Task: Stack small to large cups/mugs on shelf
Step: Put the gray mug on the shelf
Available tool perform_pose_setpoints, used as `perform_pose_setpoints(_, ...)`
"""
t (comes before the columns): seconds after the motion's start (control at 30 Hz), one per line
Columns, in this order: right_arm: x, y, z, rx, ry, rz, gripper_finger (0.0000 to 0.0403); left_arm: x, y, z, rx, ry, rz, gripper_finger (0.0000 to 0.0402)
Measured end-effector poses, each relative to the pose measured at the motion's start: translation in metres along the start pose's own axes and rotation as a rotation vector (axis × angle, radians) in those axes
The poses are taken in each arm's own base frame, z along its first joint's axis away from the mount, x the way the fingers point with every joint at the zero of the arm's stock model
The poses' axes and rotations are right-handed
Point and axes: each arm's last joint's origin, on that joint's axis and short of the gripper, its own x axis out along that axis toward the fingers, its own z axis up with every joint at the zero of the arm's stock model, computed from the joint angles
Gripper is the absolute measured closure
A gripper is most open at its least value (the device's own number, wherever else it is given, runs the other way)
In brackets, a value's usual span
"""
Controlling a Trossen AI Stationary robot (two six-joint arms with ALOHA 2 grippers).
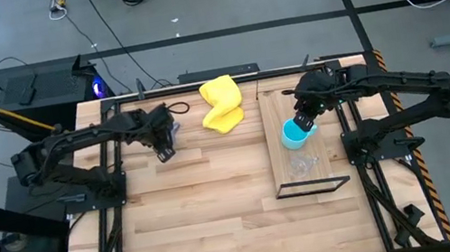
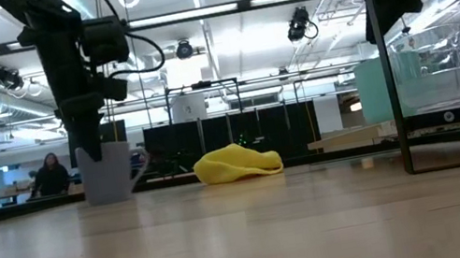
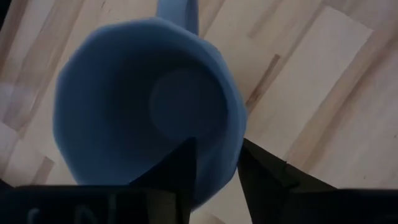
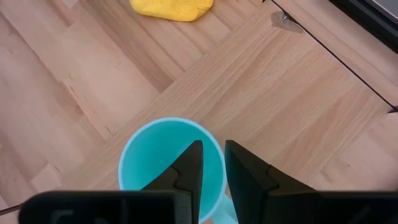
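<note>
The grey-blue mug (image 2: 109,173) stands on the table at the far left, its handle (image 2: 142,168) sticking out sideways. My left gripper (image 1: 165,150) is closing on its wall. The cyan mug (image 1: 293,137) is upright at the far part of the light-wood shelf (image 1: 321,151), and my right gripper (image 1: 302,122) is part open around its wall. The clear glass cup (image 1: 303,165) stands on the shelf just nearer than the cyan mug. My left gripper is closing on the grey-blue mug's wall (image 3: 219,180), on the side opposite the handle (image 3: 177,9). One finger (image 3: 183,171) is inside the mug and one (image 3: 264,177) is outside. The fingers come from above, pointing down. The mug is upright, its base on the table. My right gripper is part open around the cyan mug's rim wall (image 4: 214,142), one finger (image 4: 189,165) inside and one (image 4: 245,171) outside. The fingers come from above, pointing down. The mug is upright over the shelf board; whether its base rests on the board, I cannot tell.
A crumpled yellow cloth (image 1: 222,103) lies at the table's far middle, between the two arms. The shelf's thin black frame (image 1: 313,187) rims the board at its near end. Bare tabletop (image 1: 212,211) spreads over the near half.
</note>
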Motion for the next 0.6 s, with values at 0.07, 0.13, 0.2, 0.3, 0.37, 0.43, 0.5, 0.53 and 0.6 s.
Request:
perform_pose_setpoints(0.07,0.0000,0.0000,0.0000,-0.006,0.000,0.000,0.0328,0.0001,0.0004,0.0004,0.008,-0.003,0.002,0.0294)
perform_pose_setpoints(0.13,0.0000,0.0000,0.0000,-0.015,0.000,0.000,0.0328,0.0000,0.0004,0.0013,0.011,-0.014,0.003,0.0311)
perform_pose_setpoints(0.2,0.0001,0.0000,0.0000,-0.015,0.000,0.000,0.0328,-0.0003,0.0003,0.0019,0.010,-0.021,0.002,0.0333)
perform_pose_setpoints(0.3,0.0001,-0.0002,0.0001,-0.002,-0.003,-0.007,0.0328,-0.0005,0.0003,0.0027,0.006,-0.031,0.001,0.0369)
perform_pose_setpoints(0.37,0.0000,-0.0004,0.0002,0.001,-0.007,-0.014,0.0328,-0.0006,0.0003,0.0034,0.001,-0.038,0.000,0.0381)
perform_pose_setpoints(0.43,-0.0005,-0.0006,0.0001,-0.004,-0.010,-0.015,0.0328,-0.0006,0.0003,0.0034,0.002,-0.038,0.001,0.0381)
perform_pose_setpoints(0.5,-0.0024,-0.0011,-0.0006,-0.011,-0.018,-0.011,0.0328,-0.0006,0.0003,0.0034,0.002,-0.038,0.001,0.0378)
perform_pose_setpoints(0.53,-0.0040,-0.0013,-0.0012,-0.013,-0.024,-0.007,0.0328,-0.0008,-0.0003,0.0033,0.005,-0.038,0.001,0.0375)
perform_pose_setpoints(0.6,-0.0089,-0.0009,-0.0025,-0.017,-0.052,0.011,0.0328,-0.0039,-0.0019,0.0047,0.014,-0.037,-0.002,0.0375)
